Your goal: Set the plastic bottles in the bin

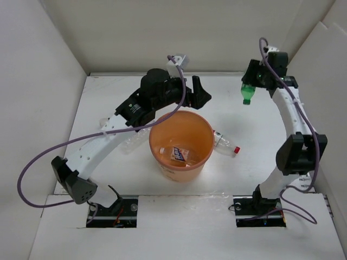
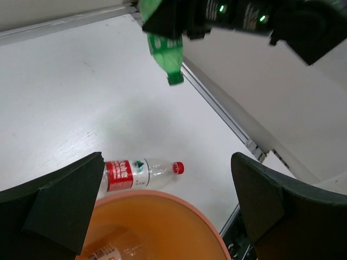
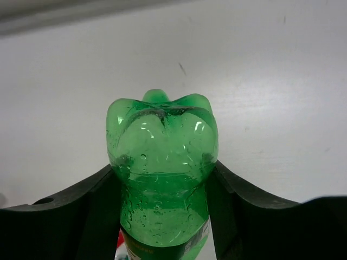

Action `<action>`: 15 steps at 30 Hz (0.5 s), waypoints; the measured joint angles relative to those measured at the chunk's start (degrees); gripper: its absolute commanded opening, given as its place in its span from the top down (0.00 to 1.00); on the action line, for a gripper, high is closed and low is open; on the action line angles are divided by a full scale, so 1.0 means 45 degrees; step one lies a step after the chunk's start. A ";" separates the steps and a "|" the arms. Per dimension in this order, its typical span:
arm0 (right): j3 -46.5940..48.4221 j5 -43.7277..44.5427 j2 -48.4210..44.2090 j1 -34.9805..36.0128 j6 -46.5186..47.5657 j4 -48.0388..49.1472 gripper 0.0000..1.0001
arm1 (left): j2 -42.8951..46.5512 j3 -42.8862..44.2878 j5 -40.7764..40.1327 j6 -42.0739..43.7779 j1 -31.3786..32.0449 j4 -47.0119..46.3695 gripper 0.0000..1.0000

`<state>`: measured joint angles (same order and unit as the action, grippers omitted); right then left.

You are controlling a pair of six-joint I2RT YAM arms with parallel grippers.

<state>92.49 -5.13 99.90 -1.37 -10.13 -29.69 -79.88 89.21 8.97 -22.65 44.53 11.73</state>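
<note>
The orange bin (image 1: pixel 162 135) sits close to the arms, in the middle of the white table (image 1: pixel 108 103). A clear bottle with a blue and white label (image 1: pixel 179 154) lies inside it. The red-capped bottle (image 1: pixel 225 144) lies on its side on the table, just beside the bin on the right. The left gripper (image 1: pixel 200 91) hangs over the far side of the bin. Its jaws are wide apart and hold nothing. Farther back, the right gripper (image 1: pixel 252 81) pinches the green bottle (image 1: pixel 248 95) up in the air.
</note>
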 measured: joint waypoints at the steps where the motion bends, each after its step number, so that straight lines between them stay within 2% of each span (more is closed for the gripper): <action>1: 0.0500 -0.0180 -0.0452 0.0044 -0.0015 -0.0092 1.00 | -0.0389 0.0355 0.0364 0.0185 0.0000 -0.0005 0.01; 6: 0.1617 -0.2312 -0.2977 0.0461 -0.0204 0.0641 1.00 | -0.1195 0.1185 0.2307 0.1195 -0.0005 -0.0481 0.01; 11: 0.0520 -0.6135 -0.5144 0.0986 -0.1564 0.3356 1.00 | -0.1103 0.1156 0.3949 0.1860 0.0024 -0.1588 0.01; 15: -0.0267 -0.7558 -0.5498 0.2050 -0.2443 0.4920 1.00 | -0.0860 0.0981 0.4731 0.2103 0.0034 -0.2327 0.01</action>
<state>91.29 -39.13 75.16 7.86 -21.12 -7.55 -83.74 93.62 30.26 -13.19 44.69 1.26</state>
